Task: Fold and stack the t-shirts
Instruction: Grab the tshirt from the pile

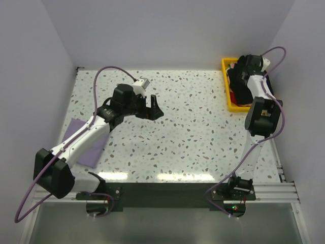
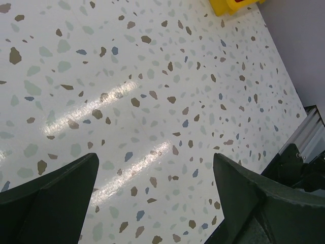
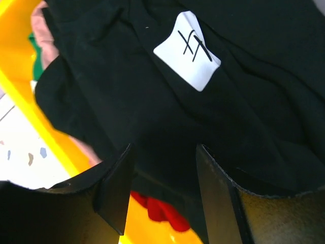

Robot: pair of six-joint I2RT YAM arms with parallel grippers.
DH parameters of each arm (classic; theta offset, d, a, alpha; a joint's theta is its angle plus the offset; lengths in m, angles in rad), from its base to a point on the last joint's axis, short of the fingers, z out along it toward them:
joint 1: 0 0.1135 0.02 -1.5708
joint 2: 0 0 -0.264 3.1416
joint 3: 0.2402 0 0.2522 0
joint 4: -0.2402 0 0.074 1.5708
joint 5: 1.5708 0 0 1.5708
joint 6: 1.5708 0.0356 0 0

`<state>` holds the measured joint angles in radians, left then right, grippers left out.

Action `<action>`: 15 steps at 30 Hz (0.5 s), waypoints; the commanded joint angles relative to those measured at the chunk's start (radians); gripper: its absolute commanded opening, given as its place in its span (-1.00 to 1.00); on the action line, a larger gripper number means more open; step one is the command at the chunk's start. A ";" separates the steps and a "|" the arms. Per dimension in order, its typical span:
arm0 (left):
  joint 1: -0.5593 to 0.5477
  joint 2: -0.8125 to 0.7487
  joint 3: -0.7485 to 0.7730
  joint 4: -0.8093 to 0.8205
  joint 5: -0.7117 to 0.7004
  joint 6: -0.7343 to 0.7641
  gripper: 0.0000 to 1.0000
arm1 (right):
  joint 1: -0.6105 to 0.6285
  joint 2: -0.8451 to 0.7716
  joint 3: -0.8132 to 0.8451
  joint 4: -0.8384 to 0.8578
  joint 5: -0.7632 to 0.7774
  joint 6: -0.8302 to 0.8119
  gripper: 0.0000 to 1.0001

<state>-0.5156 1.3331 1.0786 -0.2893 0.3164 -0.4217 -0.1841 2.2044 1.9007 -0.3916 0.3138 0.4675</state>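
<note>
The black t-shirt (image 3: 152, 91) with a small white label (image 3: 188, 51) lies bunched in the yellow bin (image 1: 227, 86). My right gripper (image 3: 163, 152) is down in the bin, open, its jaws on either side of a fold of the black cloth. A dusty-pink shirt (image 3: 39, 28) shows under the black one at the bin's wall. A lavender t-shirt (image 1: 87, 140) lies folded flat at the table's left, partly under my left arm. My left gripper (image 1: 152, 109) is open and empty above bare table (image 2: 155, 162).
A red cloth (image 3: 162, 211) and a bit of green cloth (image 3: 33, 40) also lie in the bin. The bin stands at the back right corner against the wall; its corner shows in the left wrist view (image 2: 231, 6). The terrazzo table (image 1: 193, 127) lies between the arms.
</note>
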 commanded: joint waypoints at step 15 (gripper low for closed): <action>0.017 0.001 0.001 0.036 0.046 0.012 1.00 | -0.005 0.040 0.047 0.077 0.007 -0.016 -0.85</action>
<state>-0.5041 1.3334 1.0786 -0.2867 0.3382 -0.4225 -0.1905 2.2971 1.9709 -0.3698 0.3359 0.4503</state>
